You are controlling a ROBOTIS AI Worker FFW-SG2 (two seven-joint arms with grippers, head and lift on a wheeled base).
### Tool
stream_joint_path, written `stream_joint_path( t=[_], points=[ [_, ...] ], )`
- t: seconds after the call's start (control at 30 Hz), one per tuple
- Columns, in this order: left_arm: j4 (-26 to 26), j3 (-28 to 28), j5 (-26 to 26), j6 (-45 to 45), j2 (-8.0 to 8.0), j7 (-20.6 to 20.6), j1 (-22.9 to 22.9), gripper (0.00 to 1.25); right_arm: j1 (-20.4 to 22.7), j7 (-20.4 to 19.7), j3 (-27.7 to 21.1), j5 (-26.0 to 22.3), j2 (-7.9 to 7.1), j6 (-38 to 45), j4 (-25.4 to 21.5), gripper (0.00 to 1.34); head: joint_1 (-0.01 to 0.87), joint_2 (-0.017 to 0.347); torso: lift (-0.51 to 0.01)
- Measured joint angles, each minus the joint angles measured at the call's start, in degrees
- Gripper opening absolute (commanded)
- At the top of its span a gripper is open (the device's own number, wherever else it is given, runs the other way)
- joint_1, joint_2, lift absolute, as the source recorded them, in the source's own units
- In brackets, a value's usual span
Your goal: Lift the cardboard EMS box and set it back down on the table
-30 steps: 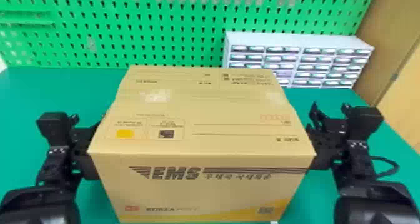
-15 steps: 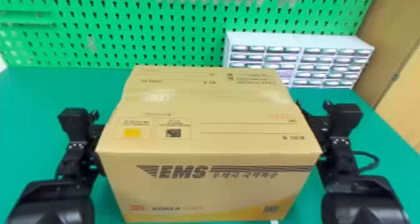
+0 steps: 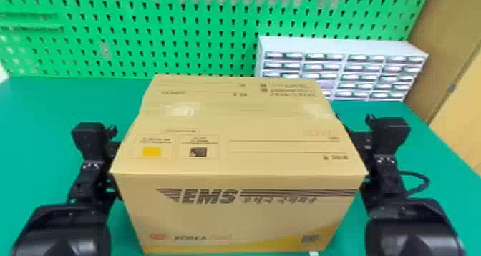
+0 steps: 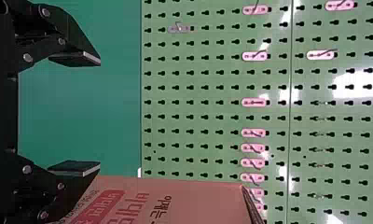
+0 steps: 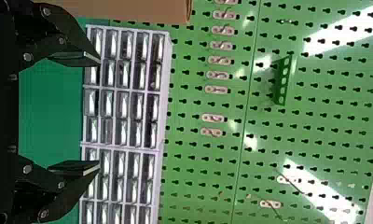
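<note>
1 left pincer [image 3: 112, 145] and 1 right pincer [image 3: 363, 139], wide open, empty, flank the EMS box [image 3: 236, 208].

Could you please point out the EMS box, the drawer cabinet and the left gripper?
EMS box [image 3: 239, 216]: head view, on its front face.
Drawer cabinet [image 3: 338, 45]: head view, on its top surface.
Left gripper [image 4: 100, 113]: left wrist view, midway between its open fingers' tips.

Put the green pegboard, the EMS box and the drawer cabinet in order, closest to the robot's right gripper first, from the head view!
1. EMS box, just left of the right gripper
2. Drawer cabinet, farther back on the right
3. Green pegboard, behind the cabinet
</note>
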Motion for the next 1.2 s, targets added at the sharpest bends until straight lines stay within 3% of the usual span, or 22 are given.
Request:
stream_joint_path(
  t=[0.63, 1.2],
  points=[
    [0.0, -0.2, 0.8, 0.0, -0.01, 0.0, -1.0, 0.79, -0.6, 0.0, 0.6, -0.6, -0.41, 0.5, 0.0, 0.86, 0.678, -0.014, -0.092],
    [-2.8, 0.0, 0.9, 0.0, -0.01, 0.0, -3.7, 0.79, -4.3, 0.0, 2.8, -2.4, -1.81, 0.5, -1.6, 0.86, 0.678, -0.014, -0.092]
  ],
)
